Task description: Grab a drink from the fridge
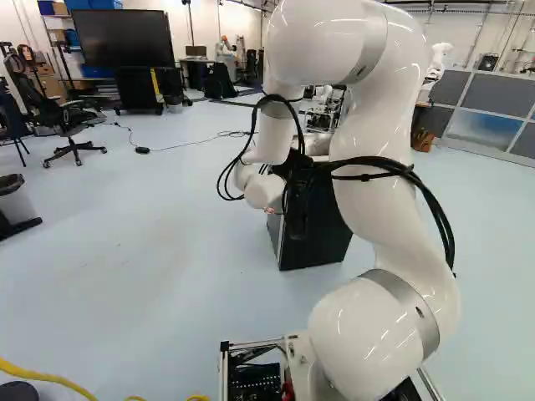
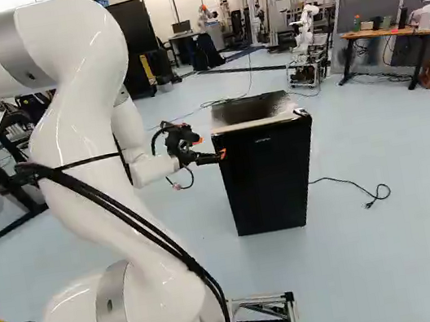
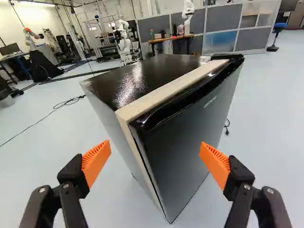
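Note:
My gripper is at the upper left edge of the small black fridge in the right base view. In the wrist view the gripper stands wide open with nothing held, its orange pads far apart. The fridge is ahead of it, door closed, with the door's hinge-or-opening corner pointing between the fingers; whether they touch it, I cannot tell. In the left base view the arm partly hides the fridge. Any drink inside is hidden by the closed door.
A power cord lies on the floor beside the fridge. Farther back stand a wooden table, grey partitions and another robot. An office chair is at the left of the left base view.

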You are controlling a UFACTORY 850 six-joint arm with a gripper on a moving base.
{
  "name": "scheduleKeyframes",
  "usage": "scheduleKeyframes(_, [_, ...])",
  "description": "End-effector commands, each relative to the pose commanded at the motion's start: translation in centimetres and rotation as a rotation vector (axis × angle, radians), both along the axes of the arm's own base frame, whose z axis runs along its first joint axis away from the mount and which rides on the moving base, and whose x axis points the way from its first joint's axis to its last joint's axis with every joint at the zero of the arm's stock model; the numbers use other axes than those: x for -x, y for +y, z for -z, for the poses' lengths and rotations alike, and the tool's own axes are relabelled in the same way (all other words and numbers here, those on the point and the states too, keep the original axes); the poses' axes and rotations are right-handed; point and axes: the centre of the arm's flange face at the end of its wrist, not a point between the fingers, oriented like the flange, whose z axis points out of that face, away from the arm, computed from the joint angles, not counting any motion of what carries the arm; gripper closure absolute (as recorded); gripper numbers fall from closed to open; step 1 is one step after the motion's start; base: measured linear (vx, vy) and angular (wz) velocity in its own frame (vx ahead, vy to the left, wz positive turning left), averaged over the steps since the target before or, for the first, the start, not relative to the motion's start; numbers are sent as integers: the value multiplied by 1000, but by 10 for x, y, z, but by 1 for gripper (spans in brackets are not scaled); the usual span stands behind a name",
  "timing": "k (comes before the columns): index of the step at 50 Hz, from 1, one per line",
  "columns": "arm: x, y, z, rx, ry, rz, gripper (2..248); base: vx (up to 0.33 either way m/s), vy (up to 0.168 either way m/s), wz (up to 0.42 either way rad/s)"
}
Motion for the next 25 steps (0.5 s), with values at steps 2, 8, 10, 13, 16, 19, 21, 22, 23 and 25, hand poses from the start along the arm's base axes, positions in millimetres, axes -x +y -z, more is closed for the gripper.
scheduleKeyframes(2, [0, 0, 0, 0, 0, 1, 3, 0, 0, 0])
scheduleKeyframes(8, [-2, 0, 0, 0, -1, 1, 3, 0, 0, 0])
scheduleKeyframes(10, [-2, 0, 0, -1, -2, 2, 3, 0, 0, 0])
scheduleKeyframes(13, [-4, 0, 1, -1, -3, 2, 3, 0, 0, 0])
scheduleKeyframes(16, [-5, 0, 1, -1, -4, 3, 3, 0, 0, 0])
scheduleKeyframes(19, [-7, 0, 1, -2, -5, 5, 3, 0, 0, 0])
scheduleKeyframes(21, [-8, 0, 1, -2, -6, 6, 3, 0, 0, 0])
scheduleKeyframes(22, [-8, -1, 1, -2, -7, 7, 3, 0, 0, 0])
scheduleKeyframes(23, [-9, -1, 1, -2, -7, 7, 3, 0, 0, 0])
scheduleKeyframes(25, [-10, -1, 1, -3, -8, 9, 3, 0, 0, 0])
